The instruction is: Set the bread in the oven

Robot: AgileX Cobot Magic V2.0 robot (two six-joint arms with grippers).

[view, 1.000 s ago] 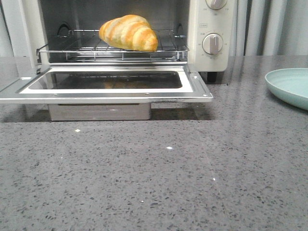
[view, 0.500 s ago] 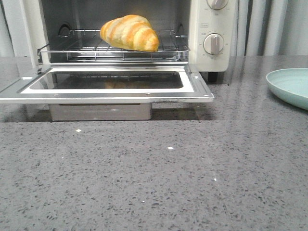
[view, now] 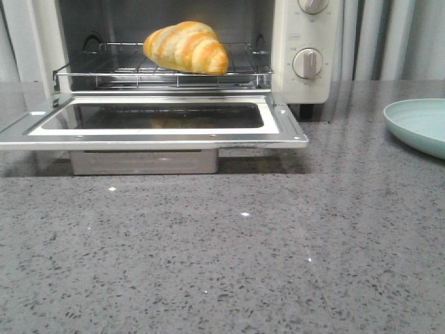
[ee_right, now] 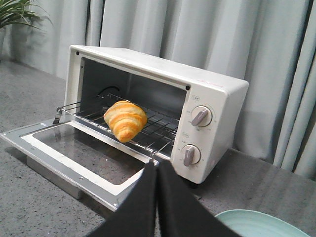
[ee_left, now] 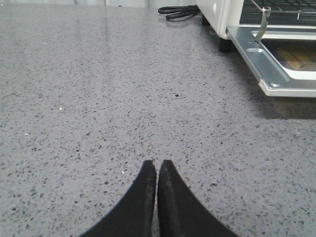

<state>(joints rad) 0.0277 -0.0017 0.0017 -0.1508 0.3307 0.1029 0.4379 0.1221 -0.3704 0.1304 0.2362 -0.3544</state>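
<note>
The bread (view: 186, 46), a golden-orange croissant roll with pale stripes, lies on the wire rack (view: 163, 69) inside the cream-white oven (view: 309, 42). The oven's glass door (view: 149, 120) hangs open and flat. The bread also shows in the right wrist view (ee_right: 125, 120), inside the oven (ee_right: 217, 98). My right gripper (ee_right: 157, 164) is shut and empty, held back from the oven, to the right of the door. My left gripper (ee_left: 157, 164) is shut and empty, low over the bare counter, left of the oven door's corner (ee_left: 269, 69). Neither gripper shows in the front view.
A pale mint-green plate (view: 421, 125) sits on the grey speckled counter (view: 222, 257) at the right, also in the right wrist view (ee_right: 256, 224). Grey curtains (ee_right: 276, 59) hang behind the oven. A black cable (ee_left: 178, 11) lies by the oven's left side.
Nothing has visibly changed apart from a slight wobble of the front view; the bread stays on the rack and the door stays open.
</note>
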